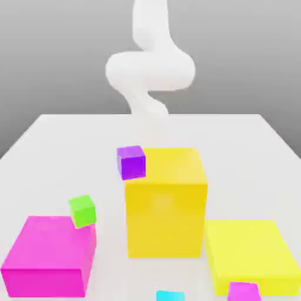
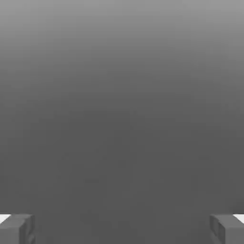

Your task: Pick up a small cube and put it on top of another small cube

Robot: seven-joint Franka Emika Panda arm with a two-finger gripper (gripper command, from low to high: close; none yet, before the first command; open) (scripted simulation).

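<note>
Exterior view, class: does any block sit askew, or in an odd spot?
Yes. The green cube looks tilted, perched at the corner of the big magenta block. The purple cube is also turned, on the tall yellow block's top corner. The cyan cube lies flat.

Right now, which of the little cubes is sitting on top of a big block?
The small green cube and the purple cube. The green one rests on the back corner of the big magenta block, while the cyan and small magenta cubes appear lower down.
</note>
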